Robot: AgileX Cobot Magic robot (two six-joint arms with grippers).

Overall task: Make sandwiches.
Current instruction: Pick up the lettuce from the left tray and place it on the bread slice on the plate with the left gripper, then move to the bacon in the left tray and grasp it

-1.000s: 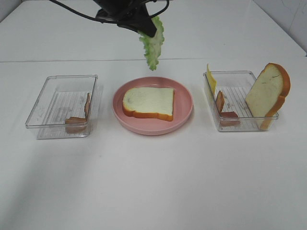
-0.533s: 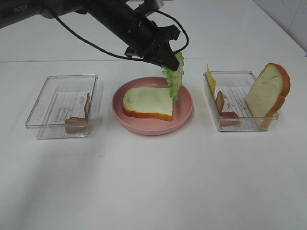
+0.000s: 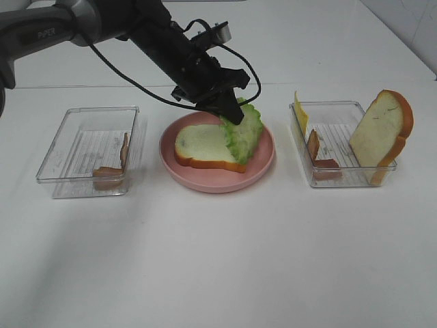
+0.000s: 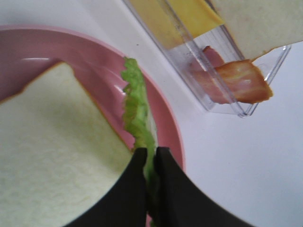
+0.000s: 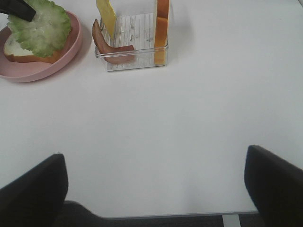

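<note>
1 bread slice [image 3: 205, 145] on plate [image 3: 263, 164]; left jaws pinched on lettuce [image 3: 246, 130], draped over it. right jaws wide, empty. bacon [image 3: 314, 147], cheese [image 3: 300, 113], 2nd slice [image 3: 381, 133] yet to add.

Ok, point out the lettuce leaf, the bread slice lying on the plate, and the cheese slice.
lettuce leaf [image 3: 246, 133], exterior high view, middle of the leaf.
flat bread slice [image 3: 200, 142], exterior high view, its bare white face.
cheese slice [image 3: 301, 115], exterior high view, middle of the yellow face.
</note>
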